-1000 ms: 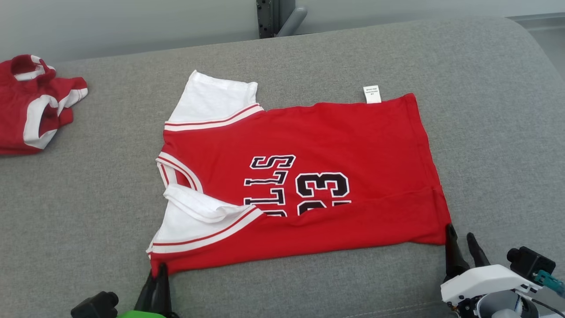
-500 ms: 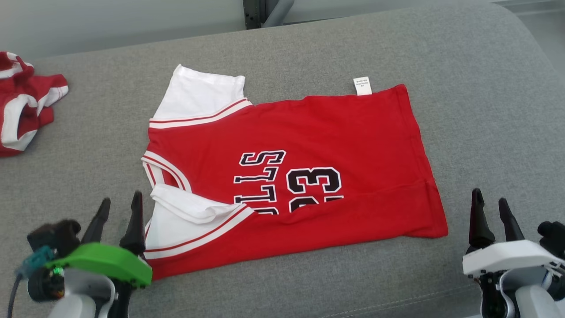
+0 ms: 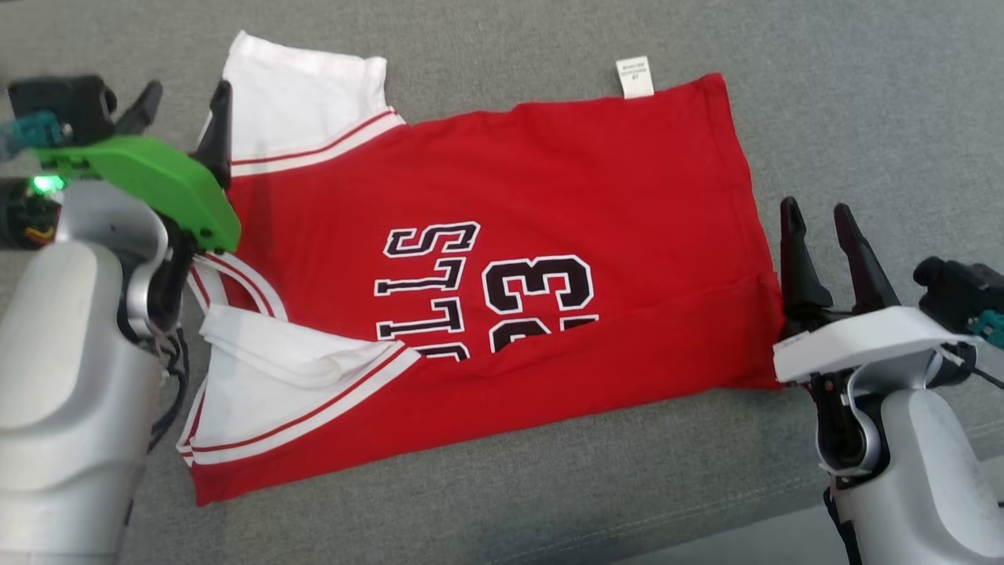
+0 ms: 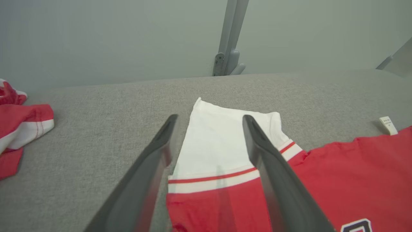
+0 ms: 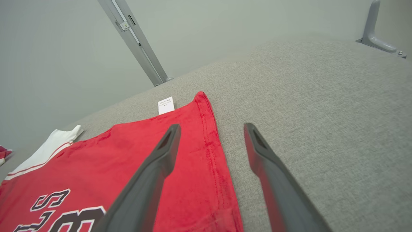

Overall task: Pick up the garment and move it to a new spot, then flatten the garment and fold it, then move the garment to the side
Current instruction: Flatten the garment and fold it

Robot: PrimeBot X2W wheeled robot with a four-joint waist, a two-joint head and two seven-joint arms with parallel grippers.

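The garment point(image 3: 549, 180) is a red jersey with white sleeves and black lettering, lying flat on the grey padded surface point(image 3: 863, 94). Its near edge is folded up over the bottom of the lettering. My left gripper point(image 3: 184, 98) stands open beside the far white sleeve point(image 3: 306, 94). In the left wrist view that gripper point(image 4: 209, 119) hovers over the sleeve point(image 4: 222, 145), with the sleeve's left edge between the fingers. My right gripper point(image 3: 816, 216) is open at the hem side. In the right wrist view its fingers point(image 5: 212, 129) straddle the red hem edge point(image 5: 212, 141). Neither holds anything.
A second red and white garment point(image 4: 19, 125) lies crumpled further left on the surface. A white label point(image 3: 634, 77) sticks out at the jersey's far edge. A metal post point(image 4: 228, 42) and a pale wall stand behind the surface.
Both grippers opened, let go of the garment's near corners, and moved toward its far side. The head camera has tipped down and shifted, so the whole picture has moved.
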